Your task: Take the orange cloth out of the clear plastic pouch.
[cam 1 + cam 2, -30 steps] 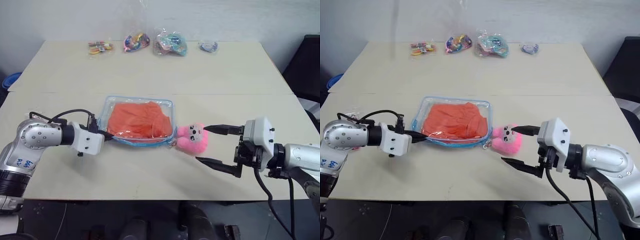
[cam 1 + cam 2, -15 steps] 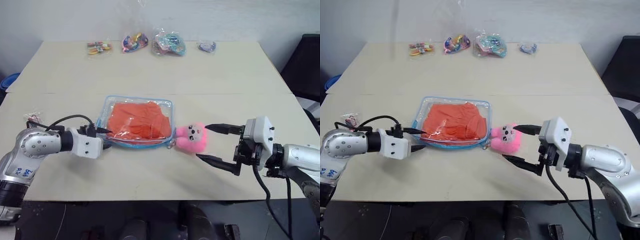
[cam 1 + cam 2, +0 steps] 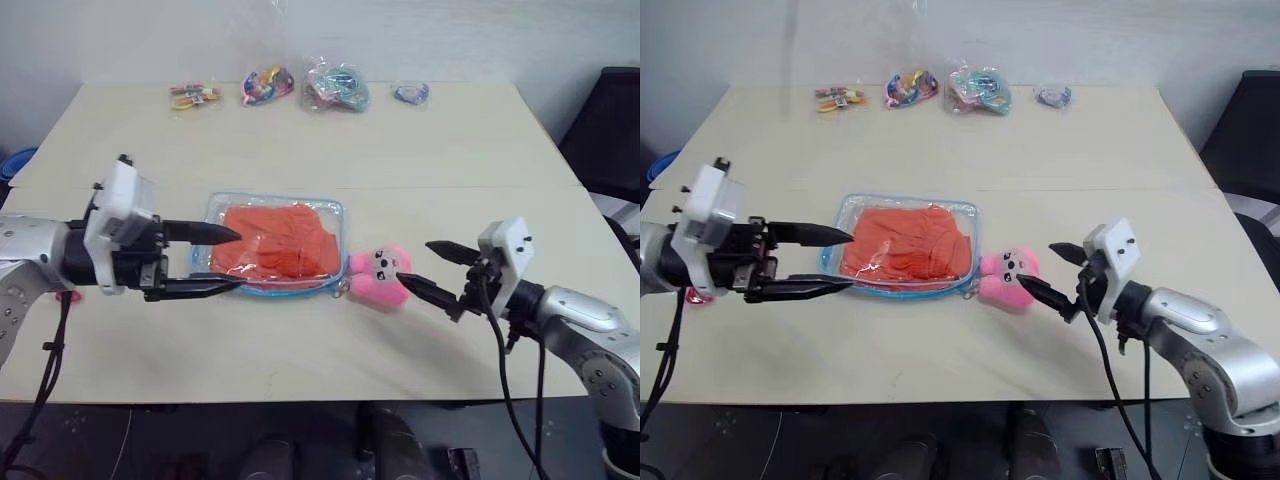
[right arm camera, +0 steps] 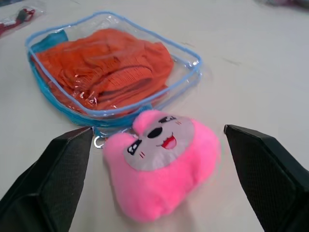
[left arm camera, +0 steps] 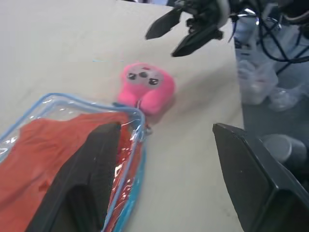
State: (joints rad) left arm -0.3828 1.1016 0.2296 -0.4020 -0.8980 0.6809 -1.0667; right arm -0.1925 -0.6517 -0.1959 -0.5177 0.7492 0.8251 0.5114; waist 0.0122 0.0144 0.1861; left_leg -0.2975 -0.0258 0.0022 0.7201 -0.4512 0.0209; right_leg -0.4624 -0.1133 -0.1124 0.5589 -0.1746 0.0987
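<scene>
Table (image 3: 300,340) | orange cloth (image 3: 275,240) inside clear plastic pouch (image 3: 337,208) | both jaws released

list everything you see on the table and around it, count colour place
table: one, beige, holds everything listed
clear plastic pouch: one, see-through with light blue trim, table's near middle
orange cloth: one, bright orange, inside the pouch
pink plush toy: one, pink with a grey face, against the pouch's right end
small clear bags: four, colourful contents, in a row along the far edge
small packet: one, clear with red, near the table's left edge
left gripper: one, black fingers, open, at the pouch's left end
right gripper: one, black fingers, open, just right of the plush toy
</scene>
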